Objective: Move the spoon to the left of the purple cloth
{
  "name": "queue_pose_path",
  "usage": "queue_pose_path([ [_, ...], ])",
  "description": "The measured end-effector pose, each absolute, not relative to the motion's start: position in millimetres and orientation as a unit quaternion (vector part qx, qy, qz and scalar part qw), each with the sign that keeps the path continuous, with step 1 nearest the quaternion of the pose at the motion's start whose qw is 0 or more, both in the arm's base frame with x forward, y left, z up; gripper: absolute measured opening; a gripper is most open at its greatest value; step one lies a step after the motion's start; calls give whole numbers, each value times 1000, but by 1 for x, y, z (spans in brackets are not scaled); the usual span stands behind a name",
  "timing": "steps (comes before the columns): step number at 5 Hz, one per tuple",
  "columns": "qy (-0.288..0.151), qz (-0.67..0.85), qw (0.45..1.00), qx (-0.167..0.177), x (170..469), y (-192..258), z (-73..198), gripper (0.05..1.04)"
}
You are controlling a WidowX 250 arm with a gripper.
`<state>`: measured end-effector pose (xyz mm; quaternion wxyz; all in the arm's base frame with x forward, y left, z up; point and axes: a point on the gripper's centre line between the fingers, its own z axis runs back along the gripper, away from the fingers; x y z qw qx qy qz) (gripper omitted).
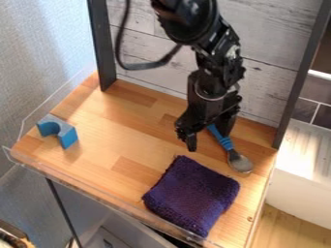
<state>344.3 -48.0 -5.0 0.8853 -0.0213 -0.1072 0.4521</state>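
Note:
The gripper [208, 140] hangs low over the back right part of the wooden table, its two fingers spread apart. A spoon [240, 162] with a blue handle lies on the wood near the right side, bowl toward the front right. Its handle runs back to the gripper, where the upper end sits between or just behind the fingers; contact cannot be told. The purple cloth [192, 194] lies folded in a rough square near the front edge, in front of the gripper and to the front left of the spoon's bowl.
A blue arch-shaped block [57, 130] stands near the table's left edge. Clear low walls border the table [123, 140] on the left and front. Behind it rise a pale wood-plank panel [271, 72] and dark upright posts at both sides.

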Motion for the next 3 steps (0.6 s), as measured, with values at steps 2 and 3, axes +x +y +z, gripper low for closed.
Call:
queue_pose_path([
  [2,-88,431,897,-33,379,-60,-35,1000],
  [3,-93,437,893,-49,393,-61,-38,1000],
])
